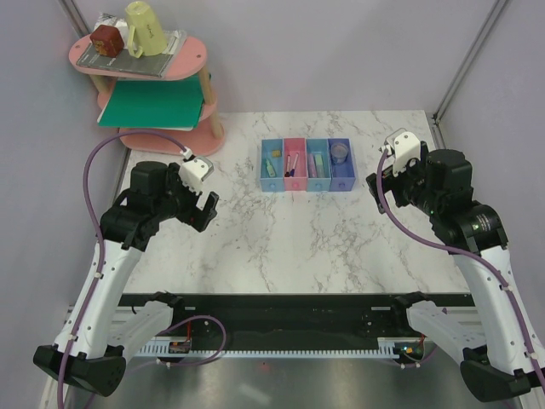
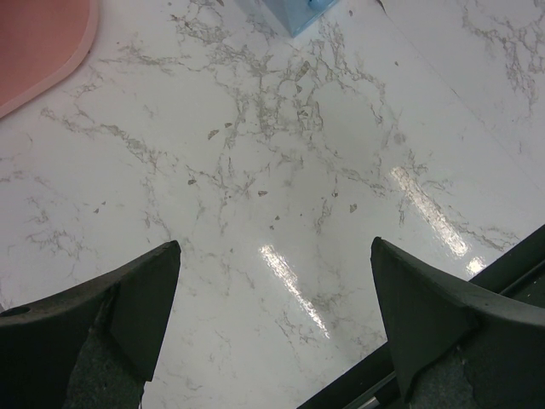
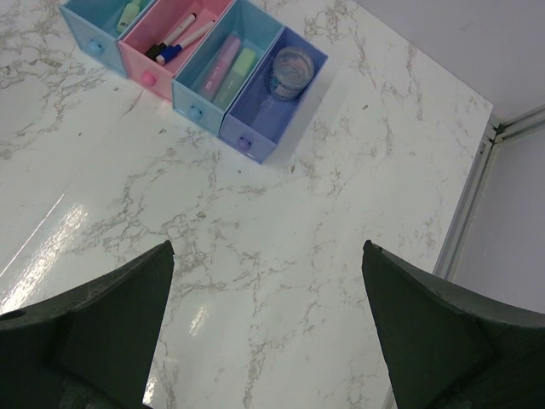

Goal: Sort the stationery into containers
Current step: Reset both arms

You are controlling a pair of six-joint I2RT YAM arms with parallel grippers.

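The four joined bins [image 1: 306, 184] stand at the back middle of the marble table. In the right wrist view the row [image 3: 255, 136] holds two markers [image 3: 174, 38] in the pink bin, a pink bar [image 3: 220, 60] and a green bar [image 3: 239, 66] in the third bin, and a round roll [image 3: 289, 68] in the purple bin. A pale green piece [image 3: 128, 13] lies in the first blue bin. My left gripper [image 1: 204, 204] [image 2: 274, 245] is open and empty above bare table, left of the bins. My right gripper [image 1: 383, 183] [image 3: 266, 247] is open and empty, right of the bins.
A pink tiered shelf [image 1: 162, 68] stands at the back left with a yellow cup [image 1: 145, 30], a red-brown block [image 1: 106, 38] and a green sheet [image 1: 149, 104]; its base [image 2: 43, 43] shows in the left wrist view. A metal frame post [image 3: 477, 196] borders the table's right side.
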